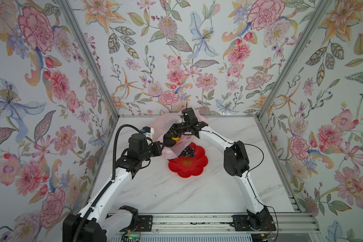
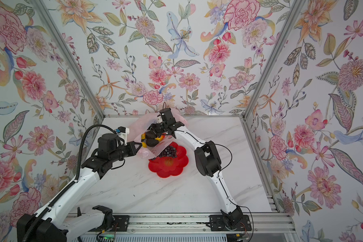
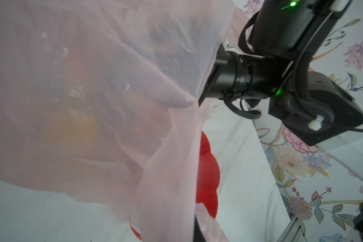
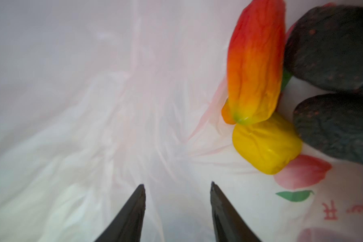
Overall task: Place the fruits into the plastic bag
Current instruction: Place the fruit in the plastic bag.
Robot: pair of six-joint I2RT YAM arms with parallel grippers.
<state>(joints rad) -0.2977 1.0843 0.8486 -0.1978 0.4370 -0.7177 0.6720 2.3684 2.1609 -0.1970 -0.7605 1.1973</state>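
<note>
Right wrist view | right gripper [image 4: 178, 184] is seen empty, jaws apart, inside plastic bag [image 4: 82, 104] beside lemon [image 4: 264, 146] | left gripper [image 1: 161, 147] is clamped on bag rim | grape bunch [image 1: 187, 151] is left on red plate [image 1: 189, 169] | risk: film may be snagged on withdrawal, fruits spilled

white arm links [image 1: 244, 185], black joint housings [image 1: 236, 158], a ribbed black hose [image 1: 114, 153] along the left arm [image 1: 120, 180]

We see bare marble table [image 1: 176, 194] from the near edge to the red plate [image 1: 194, 169]. Beyond it, the plastic bag [image 1: 164, 123], left arm [image 1: 105, 192] and right arm [image 1: 245, 184] crowd the middle of the far edge. Inside the bag, fruits [image 4: 256, 62] fill one side; the right gripper [image 4: 177, 184], jaws apart, faces bare plastic.
</note>
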